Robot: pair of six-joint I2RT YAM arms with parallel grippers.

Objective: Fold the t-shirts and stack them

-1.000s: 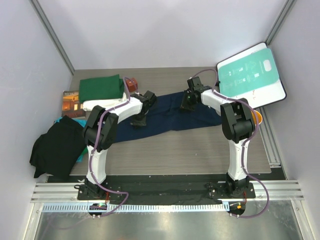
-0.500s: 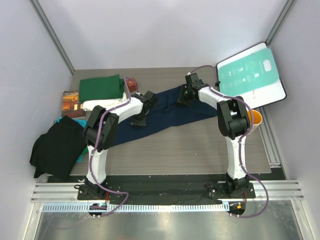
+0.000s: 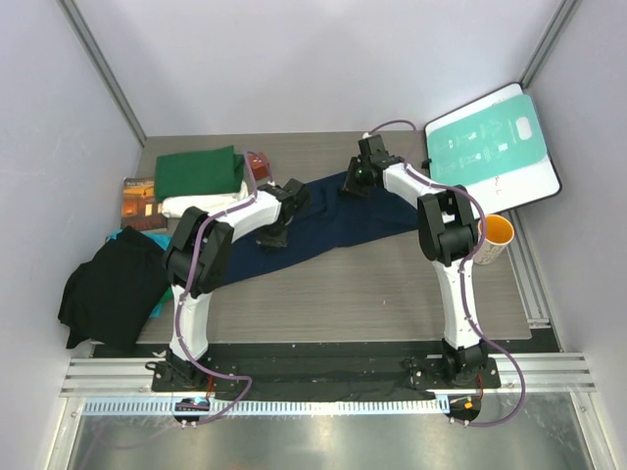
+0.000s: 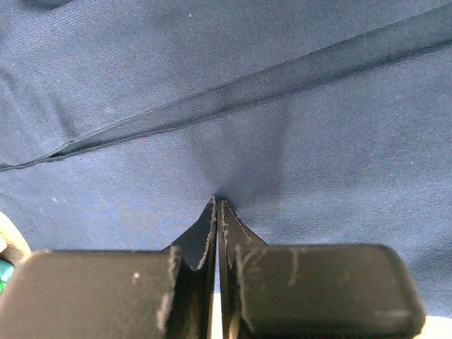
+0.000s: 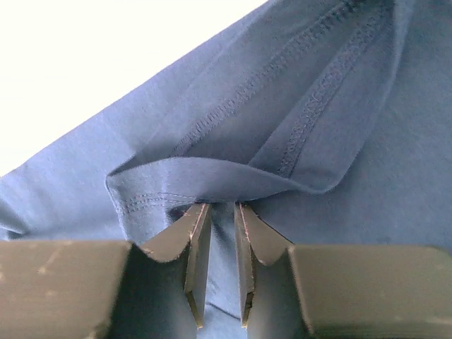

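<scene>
**Ann:** Wood-grain table (image 3: 392,304), pale walls on three sides, and the navy shirt (image 3: 333,223) lies stretched slantwise across the middle between the two arms.

**Bo:** And there's movement! The right gripper (image 3: 351,179) has swung back and to its left over the last second, hauling its end of the cloth toward the far edge, away from the teal board (image 3: 490,147). The left gripper (image 3: 272,235) hasn't budged.

**Ann:** Meaning?

**Bo:** I'd call it straightening the shirt, with one end dragged round while the other stays anchored. The folding's not done, though, as the shirt is still long and loose. The green shirt (image 3: 199,171) sits folded on the cream shirt (image 3: 181,207) at the far left, so that's probably where the pile is building.

**Ann:** From above I can't read the fingers.

**Bo:** The wrist cameras can. On the left they're pressed almost flat together, and the cloth puckers at the tips, so they're nipping a thin layer. On the right there's a narrow gap, and they're pinching a doubled-over stitched hem, a fold the overhead never shows.
</scene>
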